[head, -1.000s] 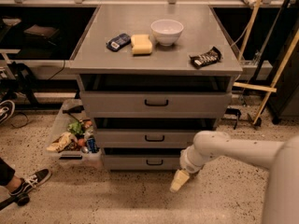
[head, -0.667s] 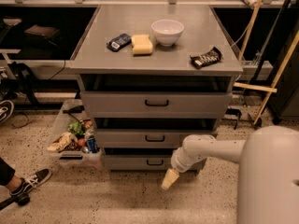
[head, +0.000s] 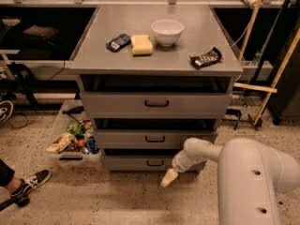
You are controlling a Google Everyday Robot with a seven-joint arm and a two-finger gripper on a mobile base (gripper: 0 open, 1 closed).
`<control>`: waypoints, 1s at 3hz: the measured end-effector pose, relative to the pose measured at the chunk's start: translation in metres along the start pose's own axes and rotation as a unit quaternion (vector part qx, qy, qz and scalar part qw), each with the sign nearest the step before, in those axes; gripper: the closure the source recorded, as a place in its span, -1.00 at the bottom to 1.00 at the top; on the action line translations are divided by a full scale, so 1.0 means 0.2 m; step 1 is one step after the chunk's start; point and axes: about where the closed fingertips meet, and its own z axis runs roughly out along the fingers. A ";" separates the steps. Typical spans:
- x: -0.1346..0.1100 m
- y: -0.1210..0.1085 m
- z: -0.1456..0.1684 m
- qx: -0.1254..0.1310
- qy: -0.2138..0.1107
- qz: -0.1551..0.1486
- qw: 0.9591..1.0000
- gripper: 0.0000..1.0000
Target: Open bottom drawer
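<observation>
The grey metal cabinet [head: 154, 55] has three drawers. The bottom drawer [head: 136, 162] is the lowest and narrowest front, with a small black bar handle [head: 155, 163]; it looks closed or nearly so. My gripper [head: 168, 177] hangs at the end of the white arm [head: 201, 153], just below and right of that handle, near the floor and not touching the handle. The middle drawer [head: 154, 138] and the top drawer [head: 156, 104] sit above.
On the cabinet top lie a white bowl [head: 167, 32], a yellow sponge [head: 141, 44], a dark blue packet [head: 118, 42] and a black snack bar [head: 206, 58]. A clear bin of items [head: 72, 139] stands left of the cabinet. A shoe [head: 28, 182] is at lower left. Wooden poles [head: 276, 74] lean at right.
My arm has shifted a little left and down, bringing the gripper to just below and right of the bottom drawer's handle.
</observation>
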 end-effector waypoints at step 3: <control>-0.02 -0.16 0.08 0.042 -0.013 0.012 0.999 -1.00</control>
